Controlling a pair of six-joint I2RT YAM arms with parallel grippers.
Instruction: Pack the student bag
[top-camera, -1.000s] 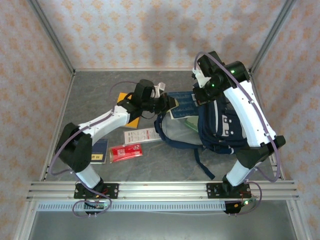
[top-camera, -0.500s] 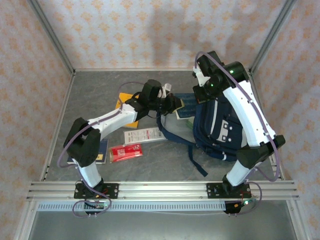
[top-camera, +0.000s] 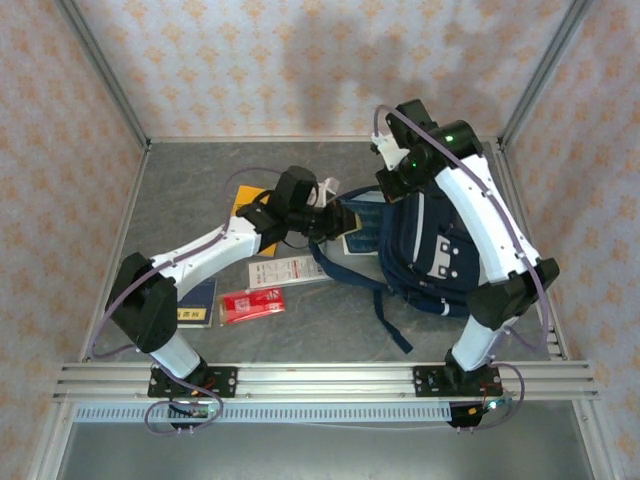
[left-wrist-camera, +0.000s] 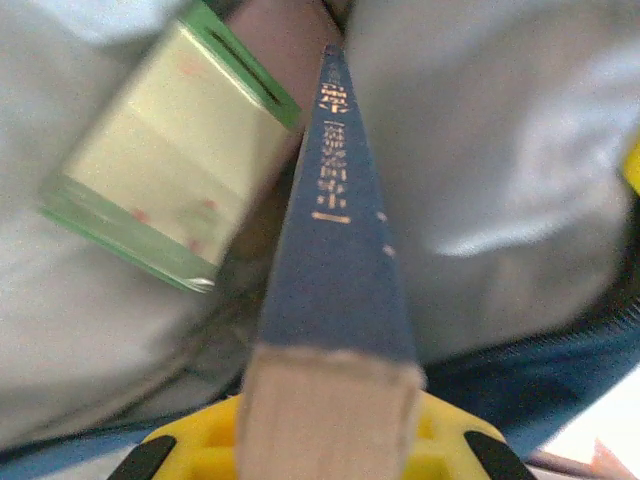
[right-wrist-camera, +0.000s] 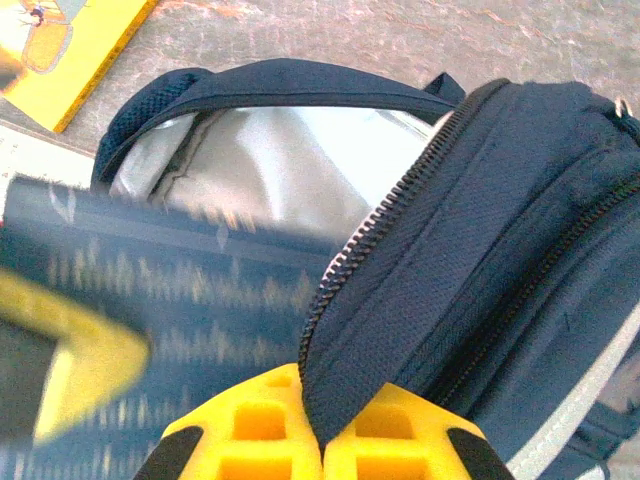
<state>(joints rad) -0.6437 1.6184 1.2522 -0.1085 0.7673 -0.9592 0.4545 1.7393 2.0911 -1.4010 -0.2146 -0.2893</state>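
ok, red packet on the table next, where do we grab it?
Pinch the red packet across its narrow width, mid-length, from straight above, probably with the nearer left tool. It lies flat, and the white leaflet lies close along its far edge, so there's little finger room there.

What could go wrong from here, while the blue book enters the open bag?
1. The right claw pinches just the zippered rim of the student bag. If the fabric slips out, the mouth may fall shut on the blue book.
2. The book, held by the left claw, points in close beside a green-edged box on the pale lining. It may jam against that box.
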